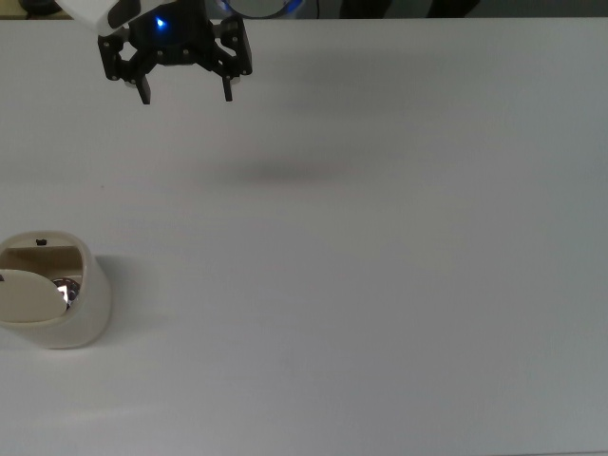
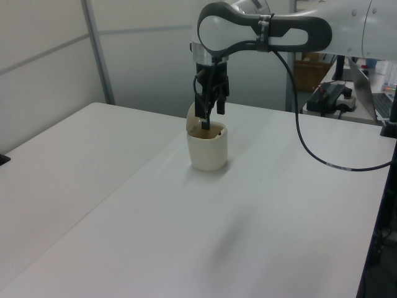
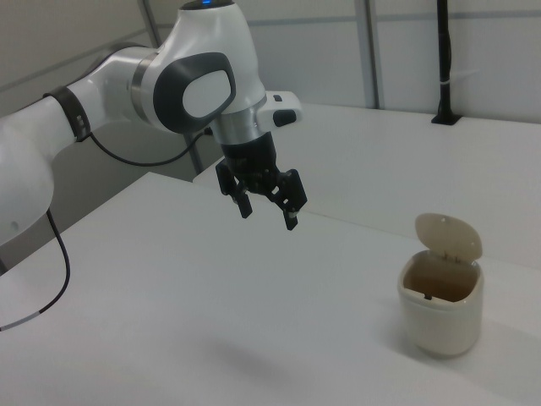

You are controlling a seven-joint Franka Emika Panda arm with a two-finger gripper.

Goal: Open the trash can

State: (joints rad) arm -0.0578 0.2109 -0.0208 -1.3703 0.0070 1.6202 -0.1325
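The trash can (image 3: 439, 309) stands upright on the white counter (image 3: 169, 338), low at the top view's left edge, and it is already open: its flat lid (image 3: 449, 236) is tipped up on its hinge behind the mouth, and the brownish inside shows, with something shiny at the bottom in the top view. As far as I can judge, the job is done and nothing remains but for the arm to clear off. The gripper (image 3: 265, 204) hangs in the air well apart from the bin, toward the right view's left, its jaws spread wide and holding nothing. Beyond the counter, plain wall panels (image 2: 49, 68) close off the room.
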